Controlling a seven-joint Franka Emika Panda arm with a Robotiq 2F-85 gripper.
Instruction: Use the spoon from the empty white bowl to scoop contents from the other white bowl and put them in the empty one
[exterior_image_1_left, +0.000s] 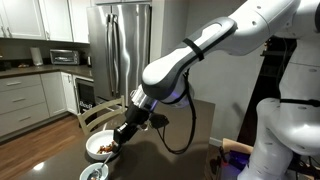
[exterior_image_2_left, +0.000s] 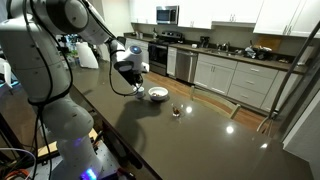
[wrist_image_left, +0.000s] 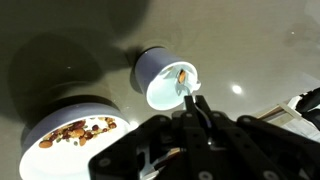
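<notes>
In the wrist view my gripper (wrist_image_left: 196, 103) is shut on the handle of the slim pale spoon (wrist_image_left: 189, 88). The spoon's tip holds a few brown pieces and sits over the inside of the smaller, deeper empty white bowl (wrist_image_left: 160, 72). The wider white bowl (wrist_image_left: 40, 150) stands to its left with a loose heap of brown and tan contents (wrist_image_left: 80, 130). In an exterior view my gripper (exterior_image_1_left: 118, 138) hangs by the wider bowl (exterior_image_1_left: 98, 146), with the smaller bowl (exterior_image_1_left: 92, 172) nearer the camera. In an exterior view my gripper (exterior_image_2_left: 130, 84) covers the smaller bowl, and the wider bowl (exterior_image_2_left: 158, 94) stands beside it.
Both bowls stand on a dark glossy counter (exterior_image_2_left: 200, 135) near one of its ends. A small dark object (exterior_image_2_left: 177, 111) sits on the counter beyond the wider bowl. The robot's white base (exterior_image_1_left: 285, 140) stands at the counter's side.
</notes>
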